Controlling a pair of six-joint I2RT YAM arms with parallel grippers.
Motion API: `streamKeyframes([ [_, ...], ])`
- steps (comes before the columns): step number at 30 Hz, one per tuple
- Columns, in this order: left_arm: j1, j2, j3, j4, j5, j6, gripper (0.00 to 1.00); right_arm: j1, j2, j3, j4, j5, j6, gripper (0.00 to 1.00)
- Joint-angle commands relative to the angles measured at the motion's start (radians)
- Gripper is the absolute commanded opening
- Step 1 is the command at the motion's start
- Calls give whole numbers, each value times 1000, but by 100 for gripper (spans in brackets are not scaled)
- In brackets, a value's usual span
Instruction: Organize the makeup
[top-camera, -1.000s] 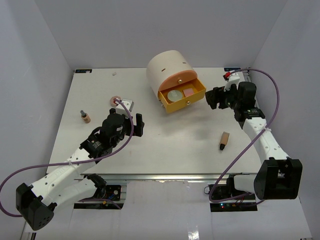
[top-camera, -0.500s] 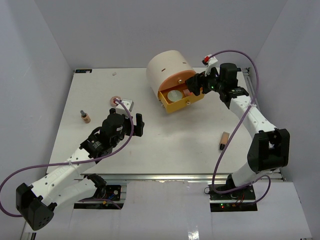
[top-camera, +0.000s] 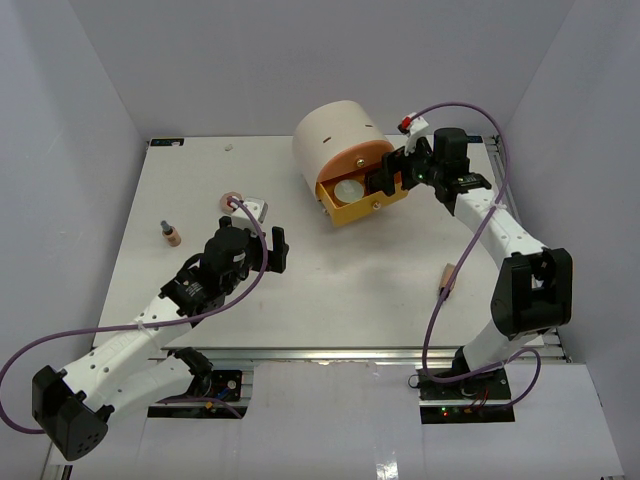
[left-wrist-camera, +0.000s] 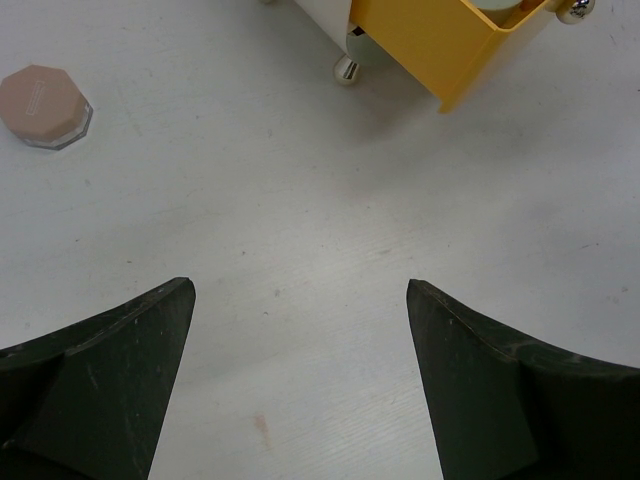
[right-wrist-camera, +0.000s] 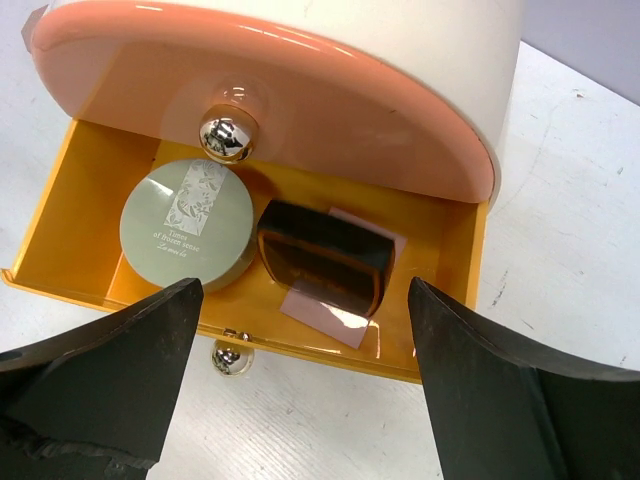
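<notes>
The yellow drawer (right-wrist-camera: 80, 200) of the cream drum (top-camera: 335, 135) stands pulled out. In it lie a silver-white round compact (right-wrist-camera: 188, 225) and a black square case (right-wrist-camera: 325, 265) resting on a pink flat palette (right-wrist-camera: 345, 320). My right gripper (right-wrist-camera: 300, 290) hovers open just above the case, touching nothing; it hangs over the drawer (top-camera: 360, 200) in the top view too (top-camera: 383, 175). My left gripper (top-camera: 262, 232) is open over bare table (left-wrist-camera: 298, 285). A pink disc (left-wrist-camera: 45, 105) lies ahead to its left. A tan tube (top-camera: 448, 278) lies at the right, a small tan bottle (top-camera: 171, 235) at the left.
An orange drawer front (right-wrist-camera: 330, 110) with a silver knob (right-wrist-camera: 228, 133) sits shut above the yellow drawer. A small white-grey part of the left gripper shows by the pink disc (top-camera: 231, 200). The right arm's purple cable (top-camera: 440, 300) runs across the tan tube.
My right gripper swung left from beside the drawer to above it and opened wider. The black case now lies in the drawer on the pink palette. The left arm has not moved.
</notes>
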Motion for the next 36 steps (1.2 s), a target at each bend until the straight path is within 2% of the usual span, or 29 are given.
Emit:
streamKeyframes([
  [1,10,6,-9,24,-6,-9,98,6,-88,32,19,-1,-19,90],
  [6,35,35,-9,34,20,-26,98,5,-286,-84,25,-44,-146,90],
  [8,98,64,-3,50,86,-39,98,1,-389,-190,38,-53,-150,90],
  [10,164,96,6,64,150,-60,98,-9,-489,-288,45,-139,-166,90],
  [12,274,148,23,81,250,-85,98,-12,-527,-341,-25,-291,-220,90],
  [16,428,304,81,91,365,-146,98,-15,-623,-432,-64,-429,-225,90],
  [20,496,507,222,42,302,-163,98,-72,-697,-555,-11,-469,-204,90],
  [26,515,830,469,-46,151,-128,98,-212,-739,-661,108,-592,-103,90],
  [28,524,898,546,-66,114,-116,98,-254,-738,-664,110,-628,-92,90],
  [36,549,1072,728,-126,41,-91,98,-266,-727,-675,122,-624,-85,90],
])
